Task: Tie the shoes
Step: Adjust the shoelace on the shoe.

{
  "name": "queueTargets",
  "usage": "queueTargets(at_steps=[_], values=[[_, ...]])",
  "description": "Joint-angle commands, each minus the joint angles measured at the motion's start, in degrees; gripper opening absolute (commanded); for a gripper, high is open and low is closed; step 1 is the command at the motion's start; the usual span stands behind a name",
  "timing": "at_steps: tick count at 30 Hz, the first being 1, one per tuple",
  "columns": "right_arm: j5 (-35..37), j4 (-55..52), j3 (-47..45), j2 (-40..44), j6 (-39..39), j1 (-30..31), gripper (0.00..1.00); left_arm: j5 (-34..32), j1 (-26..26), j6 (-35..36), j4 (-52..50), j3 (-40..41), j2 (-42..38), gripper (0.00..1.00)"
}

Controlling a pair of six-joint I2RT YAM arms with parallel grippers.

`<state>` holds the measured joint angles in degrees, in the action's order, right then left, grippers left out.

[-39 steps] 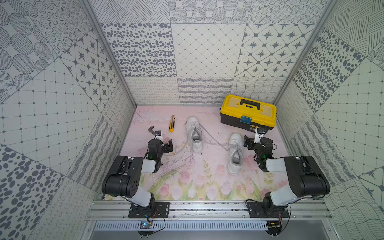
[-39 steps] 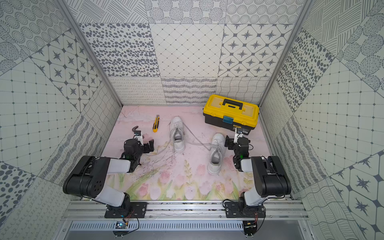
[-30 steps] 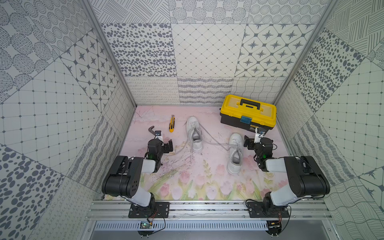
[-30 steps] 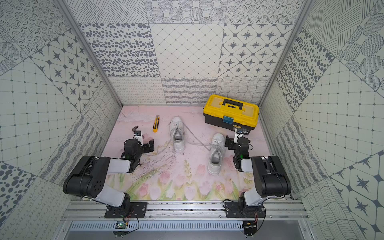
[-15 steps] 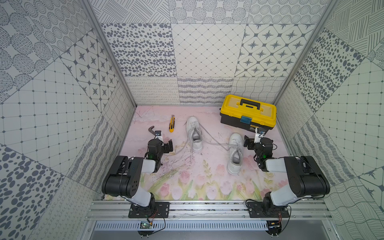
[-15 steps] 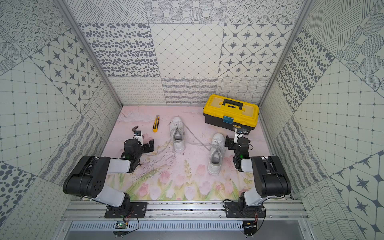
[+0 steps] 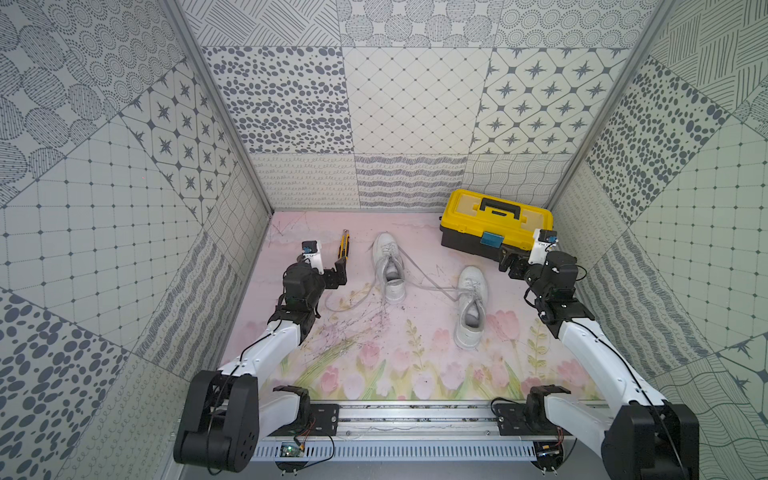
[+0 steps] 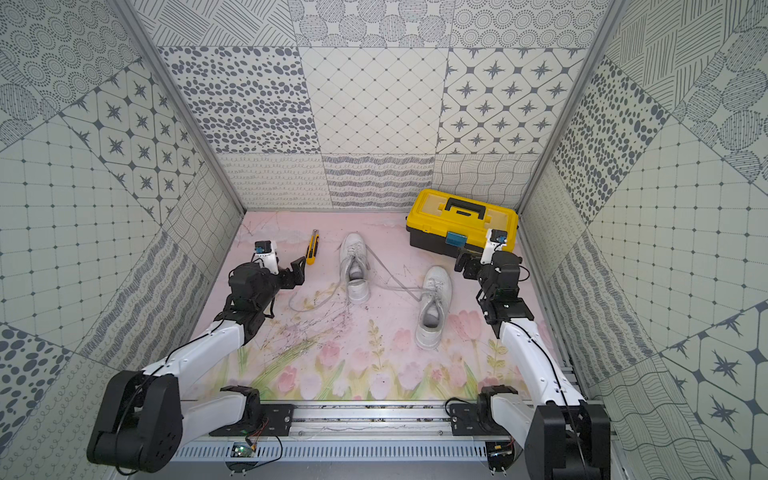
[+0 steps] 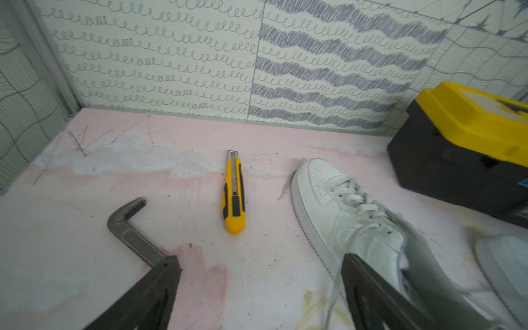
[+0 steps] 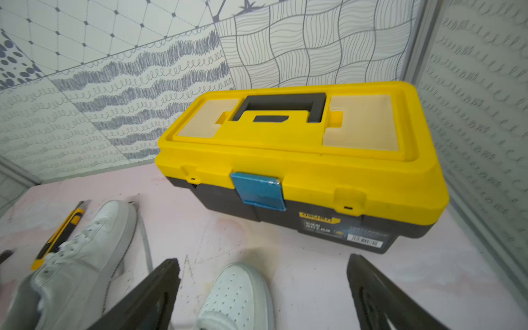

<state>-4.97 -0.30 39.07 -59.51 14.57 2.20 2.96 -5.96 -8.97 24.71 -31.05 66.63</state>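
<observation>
The left gripper stands with its jaws spread wide, only mat showing between them. A loose lace runs just beside one finger; I cannot tell whether they touch. The right gripper gapes just as wide and holds nothing, with the toe of the near shoe showing low in its view between the jaws.

In both top views the shoes sit mid-frame. The far shoe is left of centre with its toe toward the back wall, and the near shoe is right of centre and lower. Their untied laces trail across the mat between them.

The pink mat is printed with tulips and scuffed with dark scratches. Grey-patterned wall panels close it in on three sides. A yellow-lidded toolbox fills the floor's upper right corner, near the right gripper. A utility knife lies just left of the far shoe, close to the left gripper. In the left wrist view a wrench lies partly behind a finger.

A broad flowered stretch of mat runs from the shoes down to the metal rail, between the two arms.
</observation>
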Motion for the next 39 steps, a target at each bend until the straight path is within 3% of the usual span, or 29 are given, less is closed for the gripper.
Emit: queueTargets(at_steps=[1, 8, 18, 27, 31, 39], values=[[-7.8, -15.5, 1.9, 1.5, 5.5, 0.4, 0.97, 9.3, -5.7, -5.1, -14.1, 0.7, -3.6, 0.86], [-11.0, -28.0, 1.3, 4.2, 6.0, 2.7, 0.97, 10.9, -13.3, -6.4, -18.5, 1.6, 1.1, 0.76], [-9.8, -29.0, -1.0, 4.5, 6.9, 6.2, 0.97, 14.5, -18.1, -7.0, -18.8, -3.5, 13.8, 0.63], [-9.5, -27.4, -1.8, 4.4, 6.2, 6.8, 0.97, 13.7, -19.5, -6.4, -17.8, -8.5, 23.1, 0.51], [-9.6, -26.2, -2.6, 4.4, 6.4, 6.9, 0.97, 12.8, -19.6, -5.6, -17.7, -10.1, 25.8, 0.49], [-10.7, -25.8, -2.8, 3.2, 6.3, 7.3, 0.97, 9.2, -19.6, -4.7, -19.1, -11.6, 28.2, 0.34]])
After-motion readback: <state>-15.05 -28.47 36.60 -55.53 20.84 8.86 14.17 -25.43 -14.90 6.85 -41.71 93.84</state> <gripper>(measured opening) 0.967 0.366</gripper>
